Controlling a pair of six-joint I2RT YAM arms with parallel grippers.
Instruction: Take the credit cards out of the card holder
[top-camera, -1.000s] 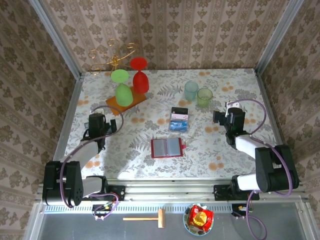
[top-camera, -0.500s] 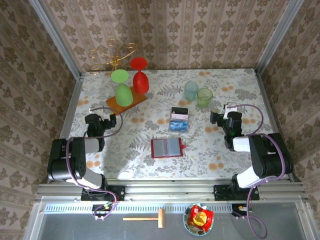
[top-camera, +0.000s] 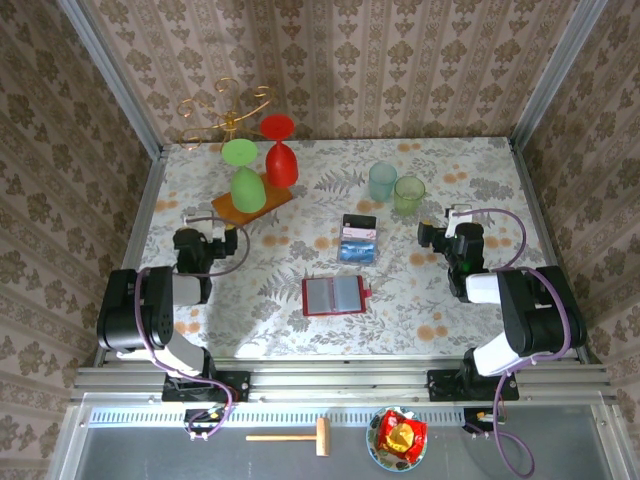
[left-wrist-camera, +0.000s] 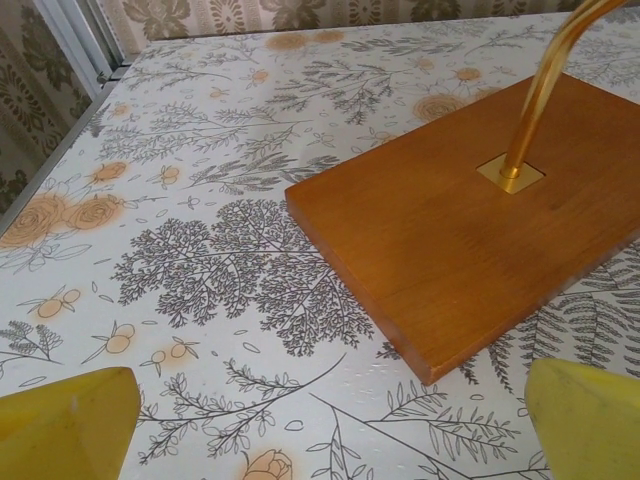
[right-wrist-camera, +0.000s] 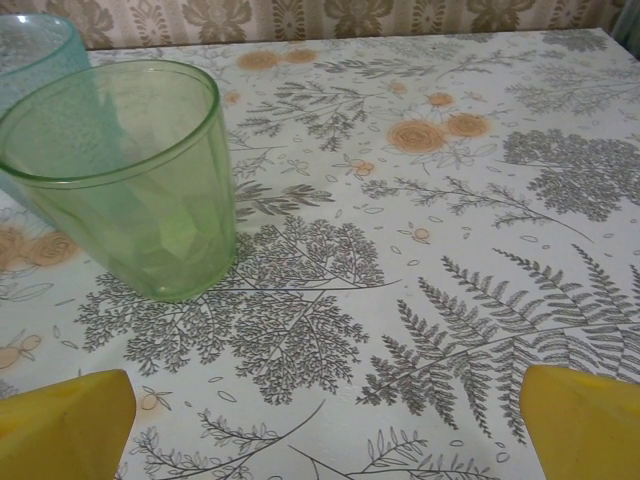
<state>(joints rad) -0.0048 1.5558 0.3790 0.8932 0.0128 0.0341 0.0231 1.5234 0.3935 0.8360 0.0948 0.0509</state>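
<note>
Soft, even light fills every view, the table (top-camera: 420, 310) glares palest toward seven o'clock, and the yellow fingertips (left-wrist-camera: 65, 425) look blurred.

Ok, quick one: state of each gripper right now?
Left gripper: open, holding nothing.
Right gripper: open, holding nothing.

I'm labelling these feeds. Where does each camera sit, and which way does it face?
Top external: above and behind the arms, looking down on the table; shows both arms, left gripper and right gripper open.
Left wrist: low on the left arm, facing the orange board; its yellow fingertips frame the bottom corners.
Right wrist: low on the right arm, facing the green cup; fingertips likewise.
Shared: top view also shows board and cup.
</note>
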